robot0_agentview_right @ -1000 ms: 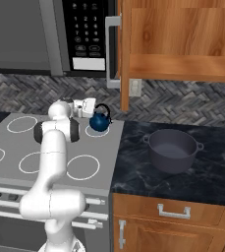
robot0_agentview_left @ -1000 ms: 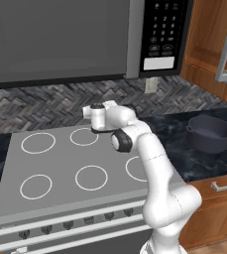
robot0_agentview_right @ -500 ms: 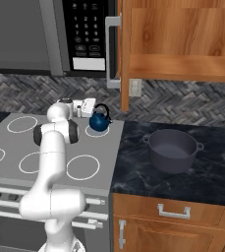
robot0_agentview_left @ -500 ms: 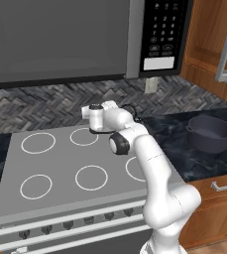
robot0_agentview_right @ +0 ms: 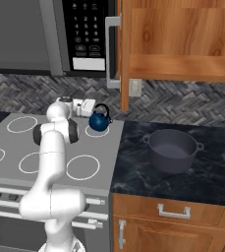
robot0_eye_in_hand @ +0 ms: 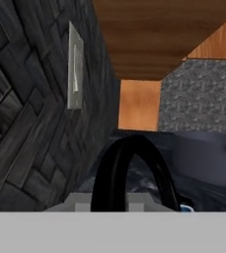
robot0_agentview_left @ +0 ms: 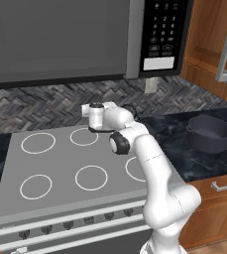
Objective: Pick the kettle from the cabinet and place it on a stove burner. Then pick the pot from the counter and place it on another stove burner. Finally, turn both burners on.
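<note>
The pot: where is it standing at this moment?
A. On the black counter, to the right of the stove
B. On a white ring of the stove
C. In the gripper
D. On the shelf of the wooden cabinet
A. The pot rests on the black counter right of the stove, while the gripper is at the kettle.

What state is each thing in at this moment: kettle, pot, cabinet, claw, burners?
kettle: upright on the back right burner ring, its arched handle in the claw.
claw: shut on the kettle's handle.
pot: upright on the counter, no lid, untouched.
cabinet: door open, shelf bare.
burners: no glow visible; knob positions too small to tell.
</note>
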### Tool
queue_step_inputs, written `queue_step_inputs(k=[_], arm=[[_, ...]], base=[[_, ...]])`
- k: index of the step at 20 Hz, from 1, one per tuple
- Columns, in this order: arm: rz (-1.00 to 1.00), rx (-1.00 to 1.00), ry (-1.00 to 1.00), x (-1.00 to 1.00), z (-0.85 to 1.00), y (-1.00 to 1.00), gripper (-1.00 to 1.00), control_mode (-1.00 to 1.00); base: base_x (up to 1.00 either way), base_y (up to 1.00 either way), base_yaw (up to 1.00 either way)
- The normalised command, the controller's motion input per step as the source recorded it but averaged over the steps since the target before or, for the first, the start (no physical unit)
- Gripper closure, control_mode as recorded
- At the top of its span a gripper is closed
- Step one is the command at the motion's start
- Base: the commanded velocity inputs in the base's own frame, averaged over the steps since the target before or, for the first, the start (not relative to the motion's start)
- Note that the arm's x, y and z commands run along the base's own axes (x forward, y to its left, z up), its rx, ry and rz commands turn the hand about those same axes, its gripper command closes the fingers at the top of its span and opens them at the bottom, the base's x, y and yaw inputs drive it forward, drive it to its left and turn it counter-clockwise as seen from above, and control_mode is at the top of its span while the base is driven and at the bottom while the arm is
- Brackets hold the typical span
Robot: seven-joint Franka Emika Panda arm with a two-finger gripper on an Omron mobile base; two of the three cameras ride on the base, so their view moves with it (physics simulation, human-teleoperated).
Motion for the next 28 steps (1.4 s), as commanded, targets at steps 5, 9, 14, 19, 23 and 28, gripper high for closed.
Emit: queue_step_inputs(k=[5, 9, 14, 19, 23, 28], arm=[[0.0, 0.0, 0.08, -0.03, -0.43, 0.18, 1.0, -1.0], [0.0, 0.0, 0.01, -0.14, -0.29, 0.05, 1.0, -1.0], [-0.02, 0.0, 0.0, -0.3, -0.28, 0.0, 1.0, -1.0], [-0.04, 0.0, 0.0, -0.2, -0.25, 0.05, -1.0, -1.0], [-0.03, 0.01, 0.0, -0.22, -0.22, 0.0, -1.0, -1.0], [-0.03, 0.0, 0.0, -0.22, -0.19, 0.05, -1.0, -1.0]], base=[[0.0, 0.0, 0.0], [0.0, 0.0, 0.0], [0.0, 0.0, 0.0], [0.0, 0.0, 0.0], [0.0, 0.0, 0.0], [0.0, 0.0, 0.0]])
